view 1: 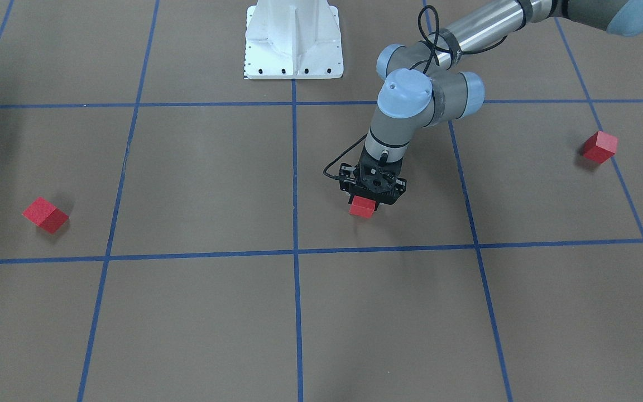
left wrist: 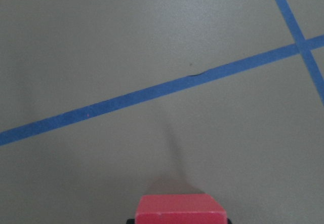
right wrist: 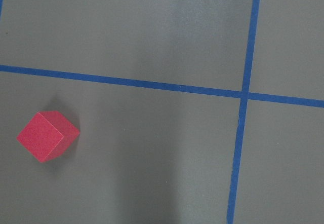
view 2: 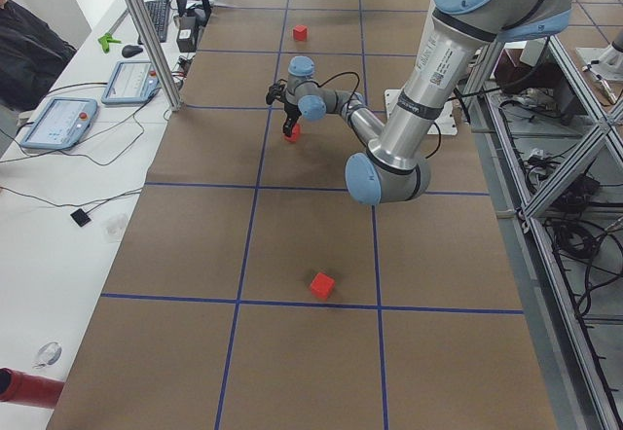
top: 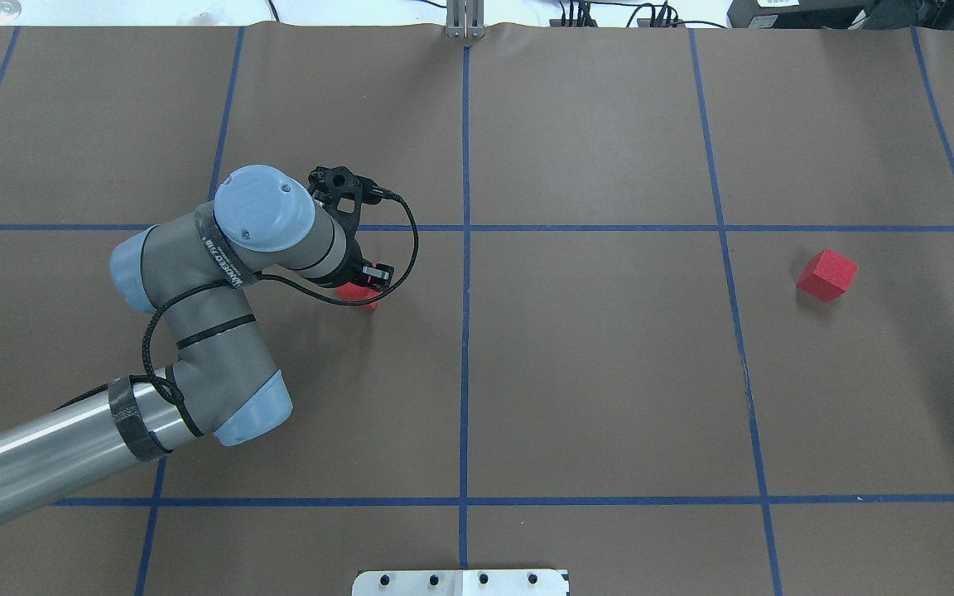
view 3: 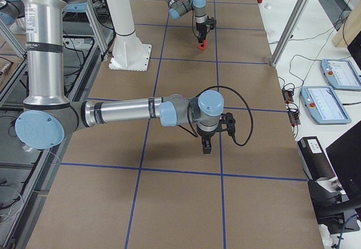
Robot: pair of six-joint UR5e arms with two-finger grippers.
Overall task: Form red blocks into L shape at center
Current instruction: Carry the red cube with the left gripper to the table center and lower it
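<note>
While the brown gridded table [top: 609, 372] stretches wide in front of me, the left arm [top: 220, 331] reaches in from the robot's left end toward the middle. Its left gripper [view 1: 365, 200] has its jaws pinched on one red block [view 1: 361, 209], just to the robot's left of what I take for the centre crossing [view 1: 294, 252]. The right arm [view 3: 124, 112] hangs over the table toward its right end. I cannot tell whether the jaws of its right gripper [view 3: 207, 143] are spread or pressed together. A second block [view 1: 46, 215] sits loose toward the right end, askew to the grid, and the third block [view 1: 599, 147] lies toward the left end. These cubes look light, stiff and matte, so I'd judge them unlikely to slip. The sensible hold is across two flat opposite faces, with the wrist turned to match the skewed ones.
</note>
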